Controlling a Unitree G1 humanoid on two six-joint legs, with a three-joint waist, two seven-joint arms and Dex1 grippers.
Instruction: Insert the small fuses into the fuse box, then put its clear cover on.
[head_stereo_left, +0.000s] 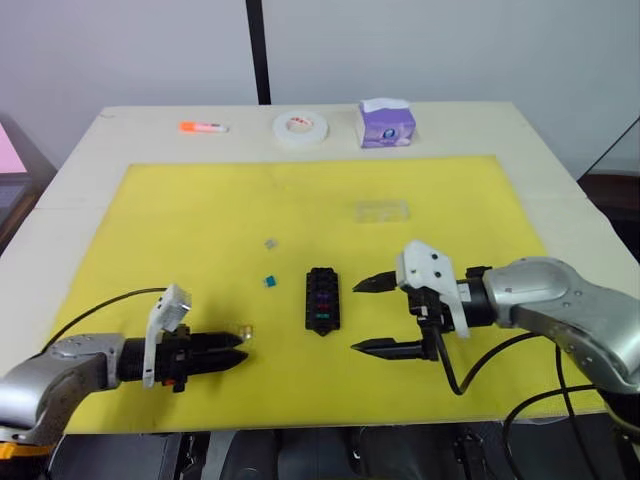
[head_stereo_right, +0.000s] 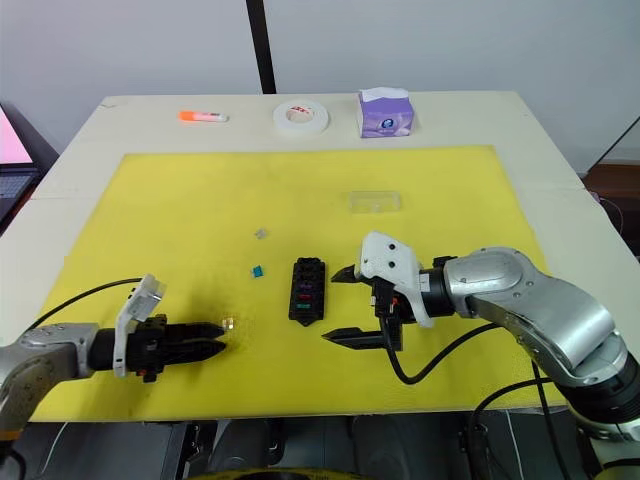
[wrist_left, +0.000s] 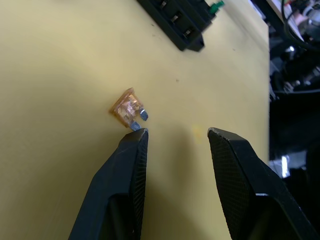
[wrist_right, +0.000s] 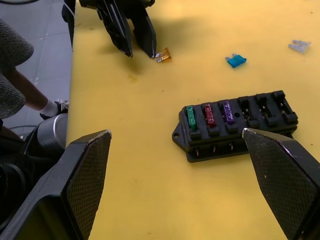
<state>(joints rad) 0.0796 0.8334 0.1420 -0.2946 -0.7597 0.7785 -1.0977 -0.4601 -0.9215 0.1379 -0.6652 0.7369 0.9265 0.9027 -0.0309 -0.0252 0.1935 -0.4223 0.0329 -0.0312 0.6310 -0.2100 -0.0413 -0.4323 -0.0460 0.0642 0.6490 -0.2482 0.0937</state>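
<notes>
Low at lower left of the head view, left gripper (head_stereo_left: 238, 350) lay on the yellow mat (head_stereo_left: 180, 230), jaws slightly parted, one fingertip (wrist_left: 137, 135) touching the amber fuse (wrist_left: 129, 109). Right of centre, right gripper (head_stereo_left: 364, 316) spread wide, holding nothing. Between them, at centre, fuse box (head_stereo_left: 321, 297), carrying green, red and purple fuses (wrist_right: 209, 114). Just left of it, teal fuse (head_stereo_left: 269, 282); above that, grey fuse (head_stereo_left: 269, 243). Farther, right of centre, clear cover (head_stereo_left: 381, 211). Along the top edge: orange marker (head_stereo_left: 203, 127), tape roll (head_stereo_left: 301, 129), tissue box (head_stereo_left: 386, 123).
</notes>
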